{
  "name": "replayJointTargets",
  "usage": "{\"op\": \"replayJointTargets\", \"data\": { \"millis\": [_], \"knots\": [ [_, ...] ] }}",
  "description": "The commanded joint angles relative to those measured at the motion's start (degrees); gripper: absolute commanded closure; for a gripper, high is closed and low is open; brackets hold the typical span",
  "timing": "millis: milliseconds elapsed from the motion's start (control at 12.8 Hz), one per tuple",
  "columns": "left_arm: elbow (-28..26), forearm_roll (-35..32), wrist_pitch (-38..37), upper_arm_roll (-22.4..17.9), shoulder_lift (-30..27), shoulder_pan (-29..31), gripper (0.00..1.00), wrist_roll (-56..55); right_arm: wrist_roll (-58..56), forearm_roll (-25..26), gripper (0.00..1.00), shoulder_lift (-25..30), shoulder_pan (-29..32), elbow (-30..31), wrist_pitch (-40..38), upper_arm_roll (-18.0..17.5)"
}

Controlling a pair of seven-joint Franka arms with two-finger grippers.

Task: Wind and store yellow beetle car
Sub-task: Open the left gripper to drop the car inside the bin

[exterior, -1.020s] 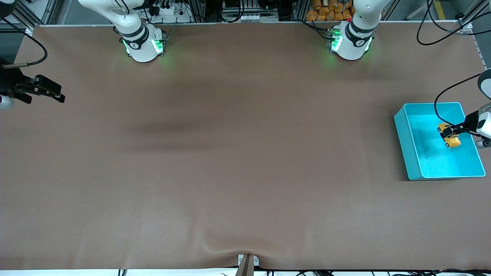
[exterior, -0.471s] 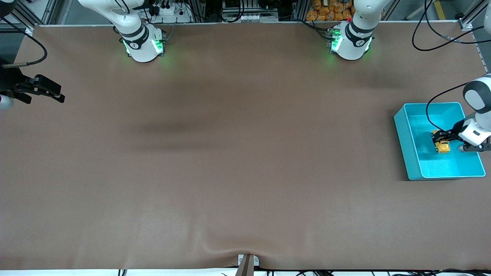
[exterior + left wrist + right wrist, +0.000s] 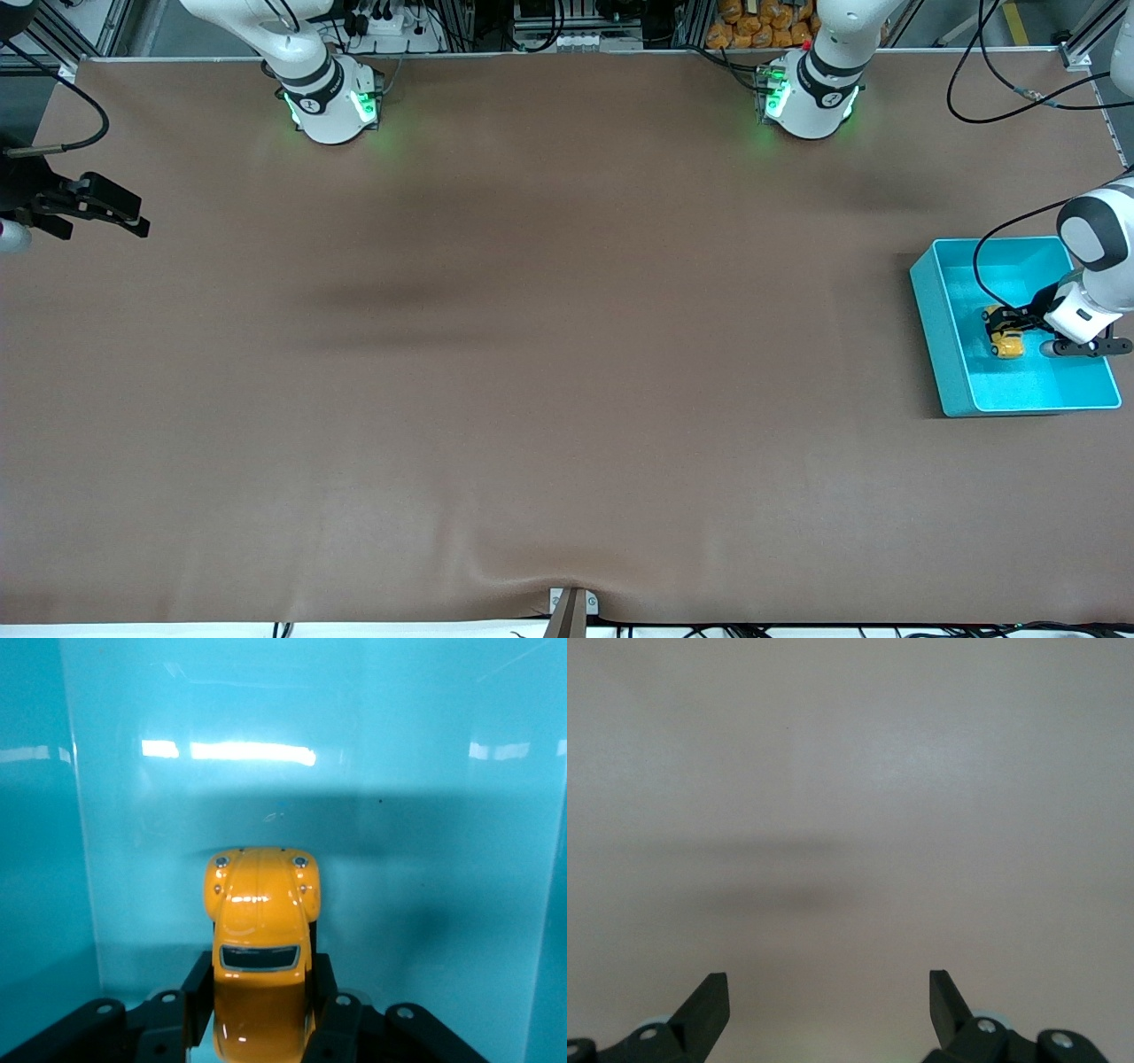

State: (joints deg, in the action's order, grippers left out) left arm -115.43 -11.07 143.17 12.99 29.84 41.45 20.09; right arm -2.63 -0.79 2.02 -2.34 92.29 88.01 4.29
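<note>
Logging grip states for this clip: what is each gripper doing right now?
Left gripper: opening around the yellow beetle car, inside the turquoise bin.
Right gripper: open, holding nothing, waiting at the right arm's end of the table.

The front view looks down from high up across the table (image 3: 532,399), facing the two arm bases along its top edge, and takes in the whole brown surface, with the turquoise bin (image 3: 939,346) at the left arm's end.

The left wrist view sits very close, down inside that bin (image 3: 53,859), looking down onto its floor; it shares the bin and the yellow beetle car (image 3: 262,930) with the front view.

The right wrist view looks straight down on bare table (image 3: 850,771), well away from the bin, sharing only the tabletop with the front view.
</note>
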Motion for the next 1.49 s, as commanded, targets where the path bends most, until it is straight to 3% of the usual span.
{"op": "replayJointTargets", "data": {
  "millis": [0,314,1020,1412],
  "knots": [
    [0.7,-0.8,0.3,0.3,-0.4,0.0,0.00,-0.8,0.6,0.4,0.00,-0.4,-0.2,-1.1,-0.7,0.0],
    [0.3,-0.8,-0.6,1.5,-6.1,0.0,0.00,-0.1,1.0,1.1,0.00,-0.4,-0.5,-1.1,-0.7,-0.1],
    [0.6,0.5,-19.0,11.2,-23.5,0.1,0.00,-3.3,1.0,1.3,0.00,-0.3,-0.1,-0.8,-0.9,-0.1],
    [1.3,5.9,-29.4,11.9,-31.3,-6.8,0.00,-15.5,1.0,2.3,0.00,-0.3,-0.4,-0.7,-0.8,-0.1]
  ]
}}
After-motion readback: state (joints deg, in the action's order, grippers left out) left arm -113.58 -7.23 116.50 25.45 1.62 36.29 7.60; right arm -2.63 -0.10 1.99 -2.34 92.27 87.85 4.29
